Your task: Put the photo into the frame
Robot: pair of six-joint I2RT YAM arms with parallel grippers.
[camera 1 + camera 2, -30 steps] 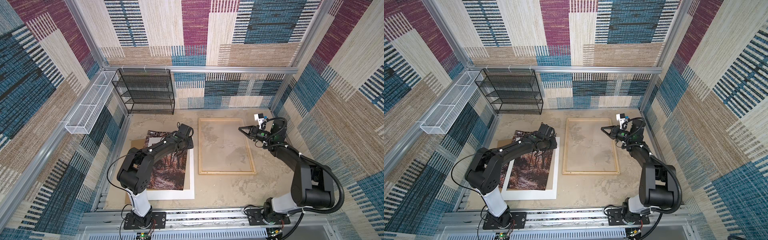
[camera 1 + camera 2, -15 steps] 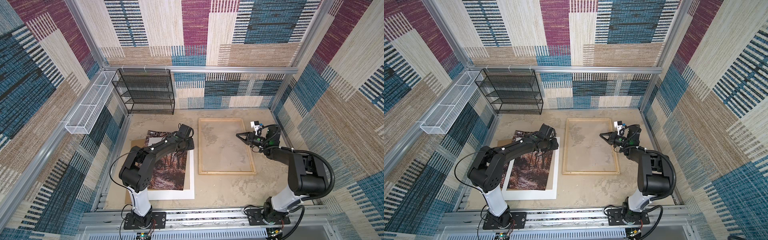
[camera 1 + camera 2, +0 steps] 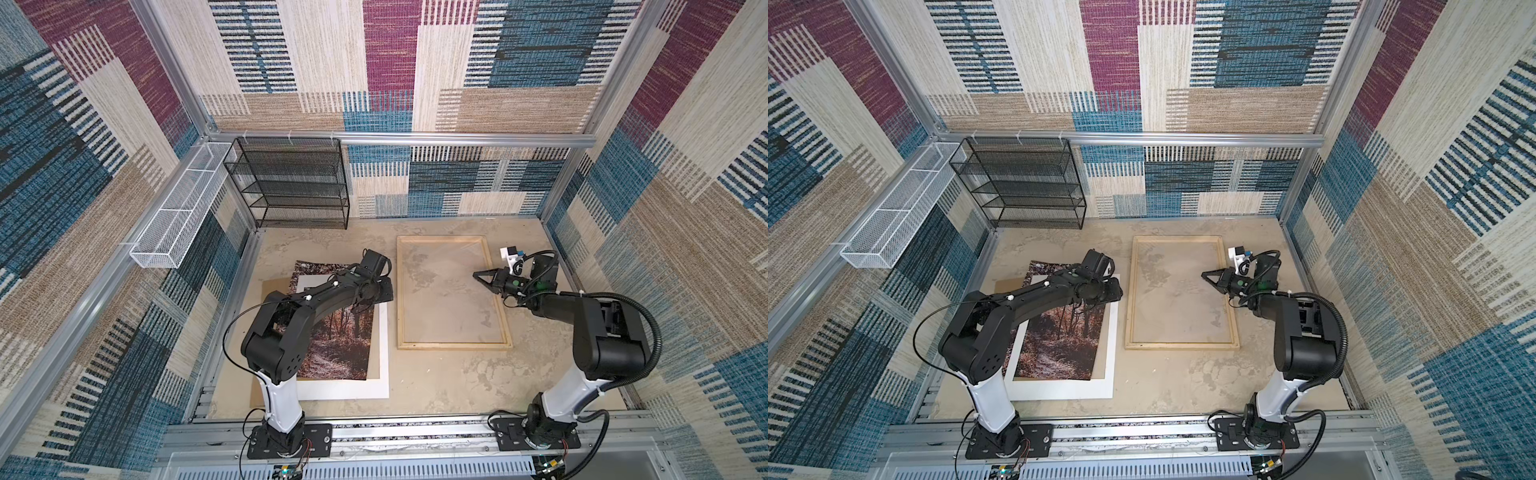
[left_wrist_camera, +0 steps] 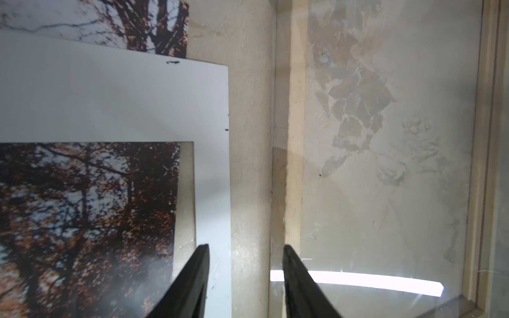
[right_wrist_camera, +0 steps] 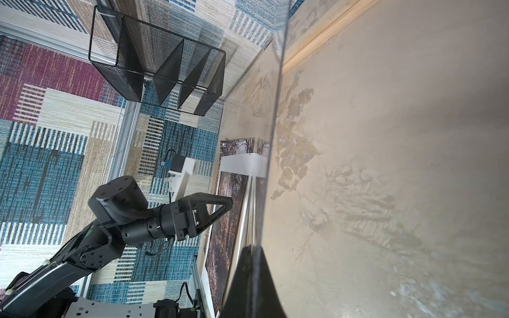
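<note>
Patterned fabric walls enclose a mottled beige table [image 3: 436, 386].

Top views. Both show the frame [image 3: 453, 345] lying flat right of centre, with no print in it. The photo [image 3: 336, 340] is left of it, not inside. It sits on a brown board [image 3: 272, 286] under a white mat [image 3: 345, 390], shows through the mat's window, and its far edge sticks out past the mat. The left fingers [image 3: 384, 293] hover over the mat's far corner nearest the frame. The right fingers [image 3: 482, 276] reach in over the frame's right strip.

Left wrist view. The left fingers [image 4: 192, 280] are spread and hold nothing. Beneath them lie the mat's edge [image 4: 214, 137] and the bare table between the mat and the frame's strip [image 4: 296, 137]. The photo [image 4: 82, 206] is skewed in the window, leaving a sliver of board along one side.

Right wrist view. The right fingers [image 5: 248, 275] are clenched on the thin edge of a clear pane [image 5: 267, 165], which is tilted up from the frame.

Assessment. The photo looks like a thin, light, limp sheet that will crease if pinched hard or dragged from under the mat. Its surface may be slick. The exposed far edge is the only free purchase. A better hold probably needs the mat lifted first, then a grip close to a corner with the sheet kept low. The pane appears stiff and slippery, and a grip on its edge could slip.
</note>
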